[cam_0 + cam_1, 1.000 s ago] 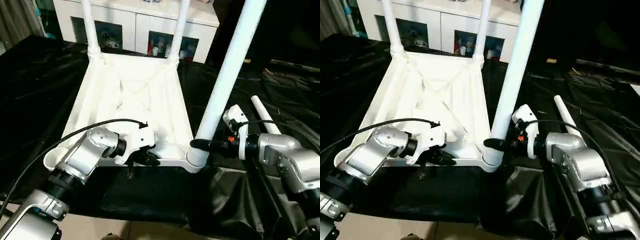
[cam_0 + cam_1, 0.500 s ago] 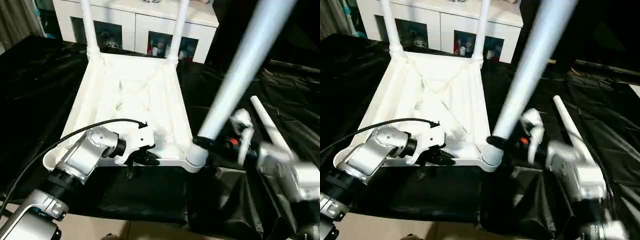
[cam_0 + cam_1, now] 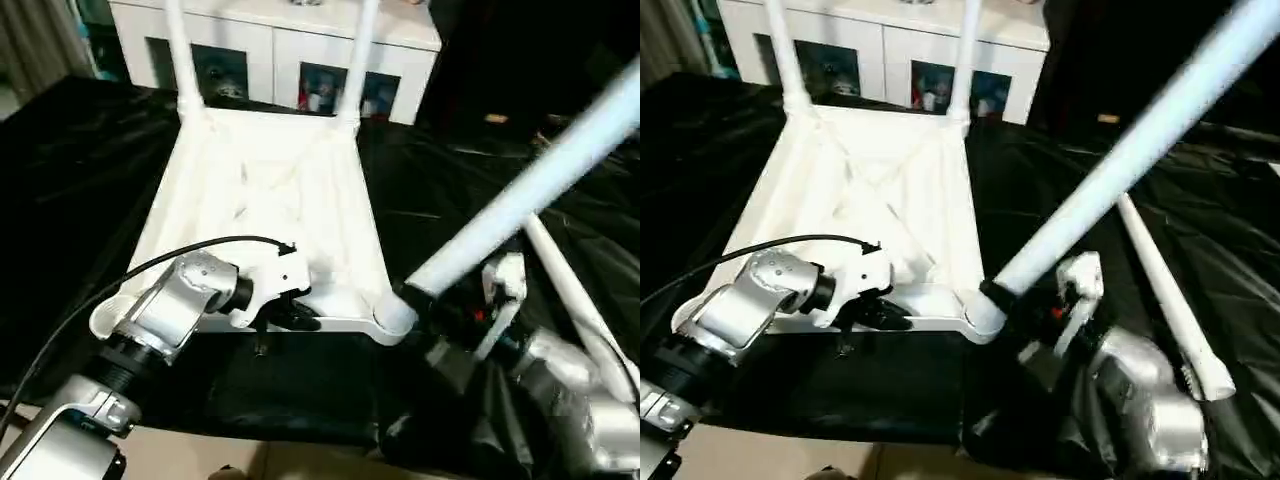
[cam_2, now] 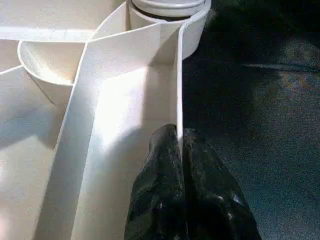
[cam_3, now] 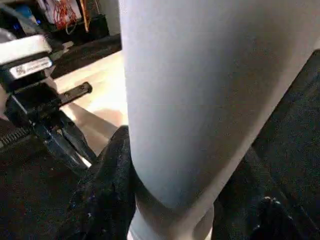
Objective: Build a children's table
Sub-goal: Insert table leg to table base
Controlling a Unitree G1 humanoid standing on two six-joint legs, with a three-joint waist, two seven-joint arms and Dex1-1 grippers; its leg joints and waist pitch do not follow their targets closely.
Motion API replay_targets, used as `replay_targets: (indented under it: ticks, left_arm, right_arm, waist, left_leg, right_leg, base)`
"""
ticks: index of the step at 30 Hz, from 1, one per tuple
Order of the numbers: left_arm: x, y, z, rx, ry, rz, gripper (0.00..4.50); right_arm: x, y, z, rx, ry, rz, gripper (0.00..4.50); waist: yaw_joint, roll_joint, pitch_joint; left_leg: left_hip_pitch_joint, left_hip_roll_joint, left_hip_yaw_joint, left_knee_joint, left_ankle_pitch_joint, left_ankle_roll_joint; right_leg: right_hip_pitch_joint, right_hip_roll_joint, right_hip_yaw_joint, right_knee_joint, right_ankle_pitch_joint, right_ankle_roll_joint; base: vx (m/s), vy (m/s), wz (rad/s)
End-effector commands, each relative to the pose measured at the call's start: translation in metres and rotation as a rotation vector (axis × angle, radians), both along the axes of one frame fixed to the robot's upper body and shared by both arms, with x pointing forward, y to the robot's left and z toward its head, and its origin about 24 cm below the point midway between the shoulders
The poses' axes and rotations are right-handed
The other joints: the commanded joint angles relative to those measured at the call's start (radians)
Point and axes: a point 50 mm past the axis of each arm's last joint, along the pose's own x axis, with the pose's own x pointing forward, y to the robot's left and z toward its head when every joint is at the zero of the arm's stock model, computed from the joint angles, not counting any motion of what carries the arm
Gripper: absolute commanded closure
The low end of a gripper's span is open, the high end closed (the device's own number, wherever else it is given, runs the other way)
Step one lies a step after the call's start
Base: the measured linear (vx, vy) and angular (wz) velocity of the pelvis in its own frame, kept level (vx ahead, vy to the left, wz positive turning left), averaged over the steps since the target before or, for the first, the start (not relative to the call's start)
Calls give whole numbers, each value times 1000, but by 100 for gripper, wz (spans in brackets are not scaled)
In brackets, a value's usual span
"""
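Lying upside down on black crinkled sheet: white plastic tabletop, ribbed underside up, X-shaped braces, round corner sockets. Two smooth tapered tube legs upright in far sockets. Third leg seated in near right socket, leaning hard right. Fourth leg loose on sheet, right side. Left claw pinched on thin near rim wall. Right claw clamped around leaning leg's base. White cabinet behind.

The white table top lies underside up, two legs upright in its far sockets, a third leg leaning from the near-right socket, a fourth lying beside
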Motion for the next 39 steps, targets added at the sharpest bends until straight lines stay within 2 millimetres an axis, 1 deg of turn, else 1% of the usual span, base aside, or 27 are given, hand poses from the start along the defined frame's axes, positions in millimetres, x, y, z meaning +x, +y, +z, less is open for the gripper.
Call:
replay_targets:
  ticks: [1,3,5,6,7,8,9,10,11,12,13,14,15,16,17,18,19,20,21,22,24,28,30,33,34,36,39]
  left_arm:
    - [5,2,11,-12,-38,0,450]
    - [4,3,11,-10,-37,-1,450]
    - [3,3,10,-9,-33,-1,450]
    - [3,3,10,-9,-33,-1,450]
    - [1,4,9,-8,-30,-1,450]
    - [1,4,9,-7,-28,-2,450]
    - [-1,5,9,-6,-26,-3,450]
    - [-1,5,9,-6,-26,-3,450]
    - [-1,5,9,-5,-24,-4,450]
    - [-2,5,9,-4,-24,-3,450]
    - [-3,6,8,-4,-23,-3,450]
    - [-3,6,8,-4,-23,-3,450]
    - [-4,5,7,-1,-21,-5,450]
    - [-5,5,7,-1,-20,-6,450]
    - [-5,5,7,-1,-20,-6,450]
    - [-5,4,6,-1,-19,-7,450]
    - [-5,4,7,-1,-19,-8,450]
    - [-6,3,7,-3,-19,-12,450]
    - [-6,2,7,-4,-20,-16,450]
    - [-6,2,7,-4,-21,-19,450]
    - [-6,1,7,-4,-22,-22,450]
    - [-6,1,7,-2,-25,-28,450]
    - [-6,1,7,-3,-27,-40,450]
    - [-7,0,7,-9,-27,-70,450]
    - [-7,-1,8,-12,-28,-86,450]
    - [-9,-5,9,-29,-17,-132,450]
    - [-12,-9,12,-60,12,-203,450]
  right_arm:
    - [-8,-2,-14,-114,58,11,266]
    - [-9,1,-14,-136,61,39,266]
    - [-10,5,-13,-156,67,76,266]
    - [-10,5,-13,-156,67,76,266]
    - [-8,7,-11,-168,73,115,266]
    - [-7,8,-10,-174,74,128,266]
    - [-7,8,-9,-176,81,148,266]
    - [-7,8,-9,-176,81,148,266]
    - [-7,8,-8,-179,89,163,266]
    - [-7,8,-8,-186,97,177,266]
    - [-6,7,-9,-195,120,203,266]
    - [-6,7,-9,-195,120,203,266]
    - [-6,5,-12,-224,159,245,266]
    - [-5,4,-13,-230,172,257,266]
    - [-5,4,-13,-230,172,257,266]
    - [-5,4,-14,-233,177,263,266]
    - [-5,3,-14,-233,181,265,266]
    - [-3,2,-19,-237,209,285,266]
    - [-1,1,-21,-251,218,295,266]
    - [-1,0,-24,-259,226,304,266]
    - [-3,-1,-27,-268,237,322,266]
    - [-8,-4,-33,-262,243,337,266]
    - [-13,-5,-37,-252,239,344,266]
    - [-17,-8,-44,-258,237,361,266]
    - [-18,-8,-45,-260,231,367,266]
    - [-20,-9,-47,-254,224,380,266]
    - [-19,-8,-47,-229,211,392,266]
  waist:
    - [7,19,-63]
    - [7,19,-63]
    - [6,13,-62]
    - [7,15,-63]
    - [6,0,-61]
    - [7,5,-61]
    - [7,6,-61]
    - [5,-3,-61]
    - [7,4,-60]
    - [5,-12,-60]
    - [6,-13,-59]
    - [7,-9,-59]
    - [6,-21,-58]
    - [7,-22,-57]
    - [7,-17,-58]
    - [8,-17,-57]
    - [8,-18,-59]
    - [6,-24,-60]
    - [7,-23,-60]
    - [7,-26,-58]
    - [6,-28,-58]
    - [8,-32,-61]
    - [8,-25,-60]
    - [8,-27,-58]
    - [9,-21,-56]
    - [8,-25,-56]
    - [8,-22,-52]
  left_leg:
    - [17,60,-27,-73,-137,25]
    - [17,61,-27,-73,-138,27]
    - [16,60,-25,-73,-133,35]
    - [16,60,-26,-72,-131,35]
    - [15,60,-25,-72,-124,42]
    - [16,60,-25,-72,-119,47]
    - [16,61,-25,-71,-116,48]
    - [16,61,-24,-71,-115,53]
    - [16,62,-24,-71,-111,56]
    - [16,62,-23,-71,-110,59]
    - [16,61,-23,-71,-108,61]
    - [15,62,-24,-71,-106,60]
    - [16,63,-21,-70,-106,62]
    - [18,63,-22,-72,-111,60]
    - [19,64,-23,-71,-114,57]
    - [19,64,-23,-72,-120,52]
    - [20,64,-23,-73,-122,46]
    - [20,64,-23,-72,-122,45]
    - [19,62,-23,-71,-121,45]
    - [18,63,-23,-72,-125,44]
    - [20,63,-23,-72,-135,38]
    - [19,63,-24,-72,-126,39]
    - [20,63,-24,-72,-143,36]
    - [21,64,-25,-74,-178,27]
    - [22,64,-26,-76,-182,25]
    - [21,64,-26,-76,-192,26]
    - [22,64,-27,-79,-209,25]
  right_leg:
    - [47,-90,47,-66,20,-251]
    - [47,-92,49,-65,19,-250]
    - [47,-92,49,-66,23,-248]
    - [47,-92,49,-65,22,-249]
    - [48,-92,49,-65,13,-246]
    - [46,-93,49,-66,6,-244]
    - [46,-93,49,-65,7,-244]
    - [46,-92,49,-66,6,-244]
    - [43,-93,49,-64,3,-242]
    - [43,-91,48,-66,-1,-240]
    - [44,-92,48,-66,-15,-237]
    - [44,-94,48,-65,-20,-236]
    - [41,-93,49,-68,-26,-231]
    - [40,-92,47,-70,-47,-227]
    - [39,-94,47,-67,-52,-228]
    - [37,-93,48,-70,-62,-223]
    - [37,-94,48,-70,-56,-221]
    - [38,-93,48,-69,-50,-221]
    - [38,-93,48,-68,-44,-225]
    - [37,-94,48,-70,-52,-225]
    - [37,-94,48,-71,-62,-220]
    - [38,-93,48,-69,-30,-219]
    - [37,-94,48,-71,-40,-220]
    - [36,-93,48,-77,-77,-216]
    - [35,-93,49,-77,-80,-216]
    - [35,-92,48,-79,-87,-217]
    - [34,-92,49,-81,-101,-216]
  base:
    - [0,0,0]
    - [0,0,0]
    - [0,0,0]
    - [0,0,0]
    - [0,0,0]
    - [0,0,0]
    - [0,0,0]
    - [0,0,0]
    - [0,0,0]
    - [0,0,0]
    - [0,0,0]
    - [0,0,0]
    - [0,0,0]
    - [0,0,0]
    - [0,0,0]
    - [0,0,0]
    - [0,0,0]
    - [0,0,0]
    - [0,0,0]
    - [0,0,0]
    - [0,0,0]
    - [0,0,0]
    - [0,0,0]
    - [0,0,0]
    - [0,0,0]
    - [0,0,0]
    - [0,0,0]
